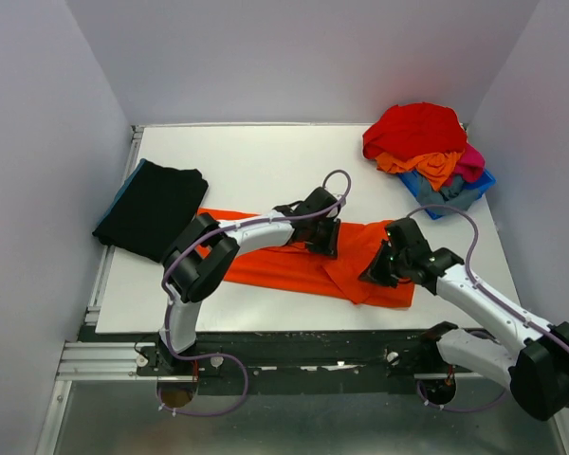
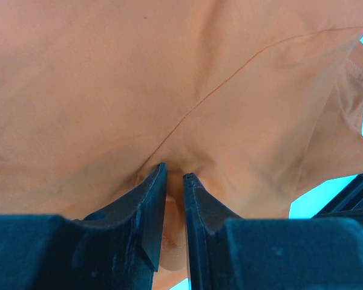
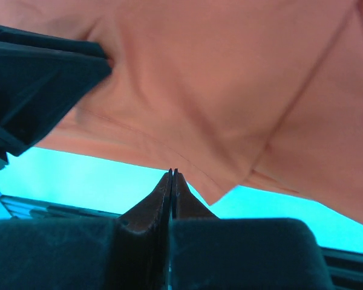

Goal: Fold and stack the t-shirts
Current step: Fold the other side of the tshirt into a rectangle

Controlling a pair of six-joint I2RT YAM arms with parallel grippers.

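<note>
An orange t-shirt [image 1: 284, 268] lies partly folded across the front of the white table [image 1: 256, 161]. My left gripper [image 1: 321, 237] is over its middle. In the left wrist view its jaws [image 2: 174, 176] are partly open around a raised fold of the orange cloth [image 2: 169, 78]. My right gripper [image 1: 375, 270] is at the shirt's right part. In the right wrist view it [image 3: 172, 171] is shut at the hem of the orange cloth [image 3: 230, 78], above it and holding nothing. The left gripper [image 3: 36, 78] also shows there, part open at the cloth.
A folded black t-shirt [image 1: 152, 209] lies at the table's left edge. A blue bin [image 1: 455, 194] at the back right holds a heap of red, orange, pink and grey shirts [image 1: 415, 133]. Walls close in on three sides.
</note>
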